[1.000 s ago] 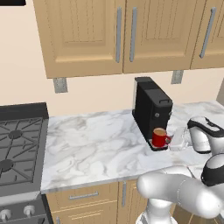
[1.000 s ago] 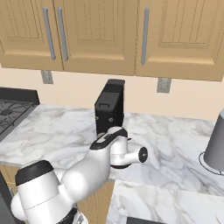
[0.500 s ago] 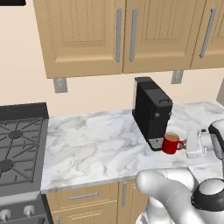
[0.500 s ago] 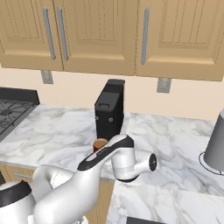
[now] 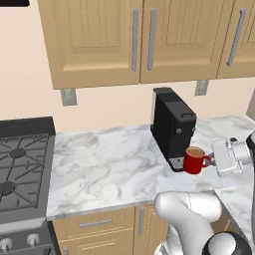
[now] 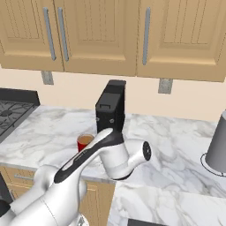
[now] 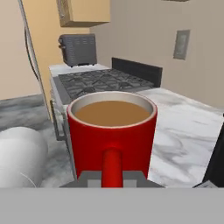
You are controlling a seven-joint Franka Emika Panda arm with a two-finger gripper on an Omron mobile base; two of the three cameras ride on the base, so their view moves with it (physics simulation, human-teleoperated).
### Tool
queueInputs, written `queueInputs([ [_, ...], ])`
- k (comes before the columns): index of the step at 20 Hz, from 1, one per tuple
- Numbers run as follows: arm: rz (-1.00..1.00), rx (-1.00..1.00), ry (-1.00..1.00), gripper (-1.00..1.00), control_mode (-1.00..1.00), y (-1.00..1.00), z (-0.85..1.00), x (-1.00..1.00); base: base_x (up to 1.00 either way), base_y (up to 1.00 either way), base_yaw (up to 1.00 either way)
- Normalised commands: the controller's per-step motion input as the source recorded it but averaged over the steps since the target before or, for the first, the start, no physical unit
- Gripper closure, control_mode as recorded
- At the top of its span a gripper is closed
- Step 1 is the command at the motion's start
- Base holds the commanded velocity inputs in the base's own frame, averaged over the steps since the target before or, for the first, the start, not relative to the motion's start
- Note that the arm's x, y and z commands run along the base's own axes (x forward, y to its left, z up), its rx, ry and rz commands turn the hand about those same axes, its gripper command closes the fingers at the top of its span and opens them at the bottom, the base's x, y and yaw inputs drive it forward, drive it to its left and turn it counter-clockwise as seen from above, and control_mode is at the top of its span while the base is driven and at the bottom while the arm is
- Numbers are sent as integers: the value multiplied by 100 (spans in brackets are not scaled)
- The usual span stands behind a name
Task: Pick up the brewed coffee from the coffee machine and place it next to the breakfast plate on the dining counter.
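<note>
I have the mug [image 5: 193,161] by its handle in the closed gripper [image 5: 215,159], in front of the machine [image 5: 172,127]; next I must carry it level to the dining counter.

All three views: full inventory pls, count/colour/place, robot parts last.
mug: 1, red, brown coffee inside, just in front of the coffee machine, handle toward the gripper
coffee machine: 1, black, on the worktop
worktop: 1, white-grey marble
stove: 1, dark grey, left of the worktop
toaster: 1, silver-grey, beyond the stove
wall cabinets: tan wood, above the worktop
grey pot: 1, far right on the worktop
gripper: 1, white, fingers at the mug handle
</note>
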Motion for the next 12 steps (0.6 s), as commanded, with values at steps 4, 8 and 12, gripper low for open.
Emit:
queueInputs([
  [4,12,0,0,100,-100,26,25,-13,0,0,0],
  [8,8,0,0,100,100,11,5,-6,-11,11,4],
  [12,0,0,0,100,100,0,0,0,-81,56,34],
])
